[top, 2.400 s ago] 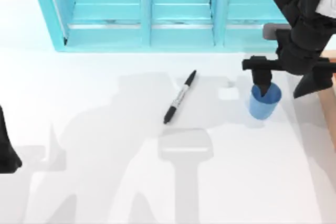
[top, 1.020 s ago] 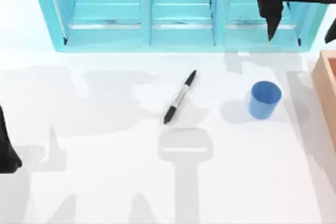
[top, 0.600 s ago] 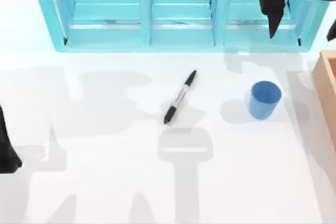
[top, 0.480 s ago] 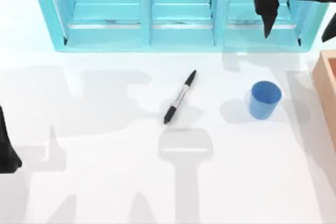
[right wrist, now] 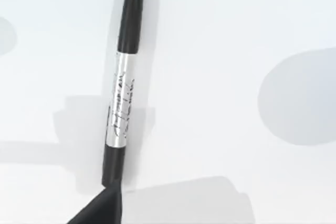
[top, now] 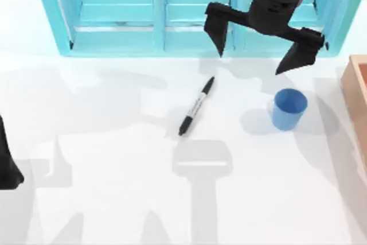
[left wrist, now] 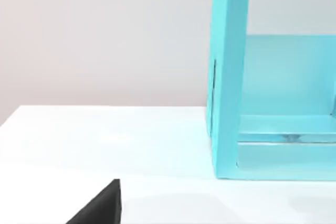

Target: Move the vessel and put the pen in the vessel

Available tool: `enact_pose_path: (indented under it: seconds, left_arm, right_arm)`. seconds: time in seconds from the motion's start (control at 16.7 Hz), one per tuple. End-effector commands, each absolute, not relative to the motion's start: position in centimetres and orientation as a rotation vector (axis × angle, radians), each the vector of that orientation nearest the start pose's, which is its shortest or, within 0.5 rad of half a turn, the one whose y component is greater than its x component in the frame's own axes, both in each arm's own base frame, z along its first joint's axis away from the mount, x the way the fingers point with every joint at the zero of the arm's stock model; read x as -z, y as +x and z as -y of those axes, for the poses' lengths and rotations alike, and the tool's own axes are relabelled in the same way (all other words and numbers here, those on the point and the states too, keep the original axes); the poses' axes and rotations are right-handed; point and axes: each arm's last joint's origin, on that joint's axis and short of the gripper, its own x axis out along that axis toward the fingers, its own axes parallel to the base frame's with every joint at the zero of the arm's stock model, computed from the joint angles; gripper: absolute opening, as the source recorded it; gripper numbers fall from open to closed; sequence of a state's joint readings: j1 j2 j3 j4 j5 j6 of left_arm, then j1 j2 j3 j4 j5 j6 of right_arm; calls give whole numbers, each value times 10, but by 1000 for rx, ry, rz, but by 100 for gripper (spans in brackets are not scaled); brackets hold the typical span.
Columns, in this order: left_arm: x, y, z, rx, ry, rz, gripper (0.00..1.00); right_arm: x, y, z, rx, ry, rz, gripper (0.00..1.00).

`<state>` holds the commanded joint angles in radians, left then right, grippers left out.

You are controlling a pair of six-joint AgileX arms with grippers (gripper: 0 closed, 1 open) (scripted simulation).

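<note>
— Since a moment ago our right end effector [top: 261,47] has swung leftward, fingers spread, hovering above the table [top: 114,199] between pen [top: 196,106] and vessel [top: 288,109]; our left end effector [top: 8,164] sits parked, fingers unclear

— If we drop off-centre, one fingertip could roll that slim pen away

- The vessel [top: 288,109] is a small plain blue cylindrical cup. It stands upright on the white table, mouth open upward, toward the top view's right side.
- The pen [top: 196,106] [right wrist: 124,93] is a slim black marker with a grey printed label along its barrel. It lies flat on the table at a slant, well apart from the vessel and to its left, near the middle of the table.
</note>
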<state>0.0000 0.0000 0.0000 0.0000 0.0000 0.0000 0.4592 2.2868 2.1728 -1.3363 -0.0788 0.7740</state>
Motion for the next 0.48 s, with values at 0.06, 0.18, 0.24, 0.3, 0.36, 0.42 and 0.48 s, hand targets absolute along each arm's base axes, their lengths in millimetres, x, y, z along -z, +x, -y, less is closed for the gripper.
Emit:
enact_pose_path:
  seconds: [0.06, 0.18, 0.24, 0.3, 0.36, 0.42, 0.48]
  left_arm:
    - [-160, 106, 1, 0, 0, 0, 100]
    - [-160, 106, 1, 0, 0, 0, 100]
    - [-160, 106, 1, 0, 0, 0, 100]
    - [-160, 106, 1, 0, 0, 0, 100]
    - [-160, 106, 1, 0, 0, 0, 100]
    - [-160, 106, 1, 0, 0, 0, 100]
    - [-160, 106, 1, 0, 0, 0, 100]
  right_arm:
    - [-222, 409, -225, 145, 378, -1504, 100]
    - [-203, 407, -247, 177, 446, -1501, 100]
    - [-195, 406, -256, 188, 473, -1499, 100]
    - [-189, 404, -263, 194, 494, -1498, 100]
    - [-184, 403, -269, 198, 508, -1497, 100]
    - [-182, 402, -272, 199, 515, -1496, 100]
    - [-182, 402, -272, 200, 517, -1496, 100]
